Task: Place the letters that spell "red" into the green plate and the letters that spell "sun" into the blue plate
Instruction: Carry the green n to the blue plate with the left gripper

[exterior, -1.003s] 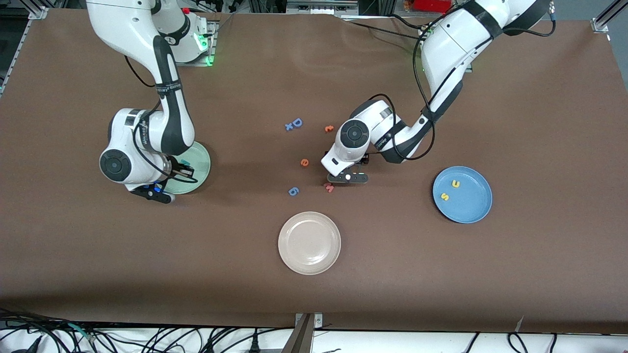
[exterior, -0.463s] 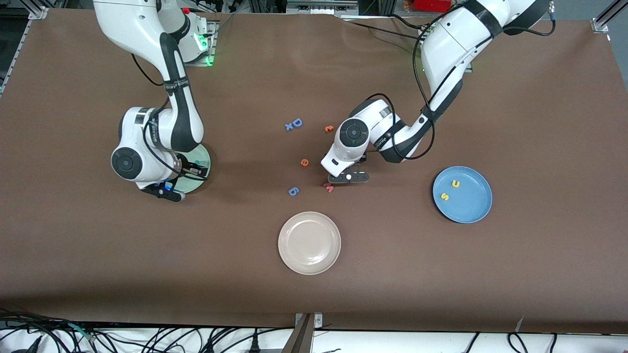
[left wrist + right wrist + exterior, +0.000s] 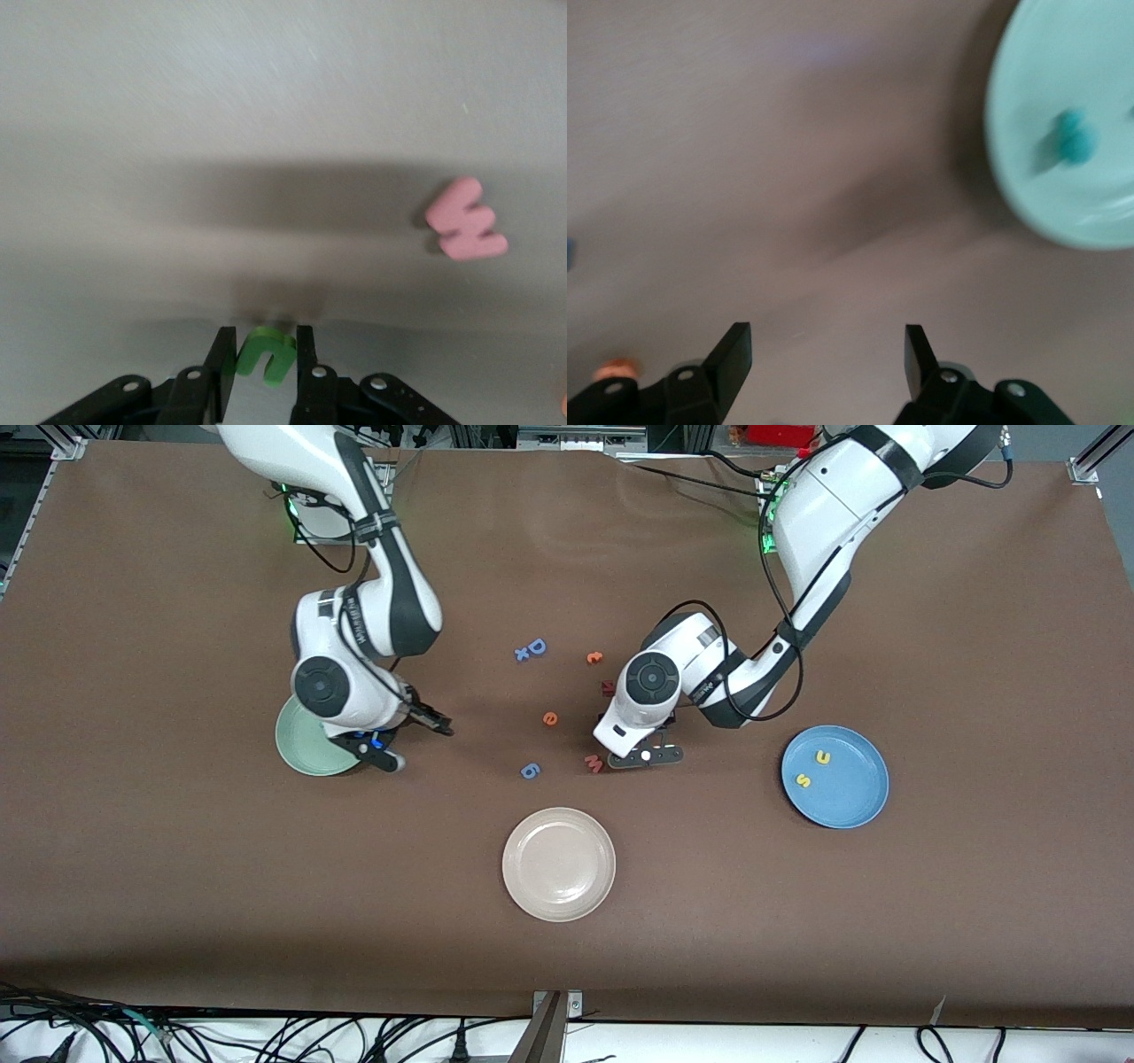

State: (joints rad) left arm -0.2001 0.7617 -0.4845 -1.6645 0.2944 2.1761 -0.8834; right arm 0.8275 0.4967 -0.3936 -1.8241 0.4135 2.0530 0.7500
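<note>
Surface: brown table [image 3: 797, 921], three plates, foam letters scattered mid-table.
Left gripper [image 3: 266, 354]: pinching small green foam "n" [image 3: 266, 352] just over the table beside pink foam "w" [image 3: 467, 232].
Right gripper [image 3: 828, 350]: fingers spread, empty, over bare table beside round mint-green plate [image 3: 297, 748].
Green plate: two teal letters [image 3: 1072, 140] inside.
Round blue plate [image 3: 855, 802]: yellow "s" [image 3: 803, 780] and yellow "u" [image 3: 823, 758] inside, toward the left arm's end.
Orange "e" [image 3: 550, 718]: on table, between the grippers.
</note>
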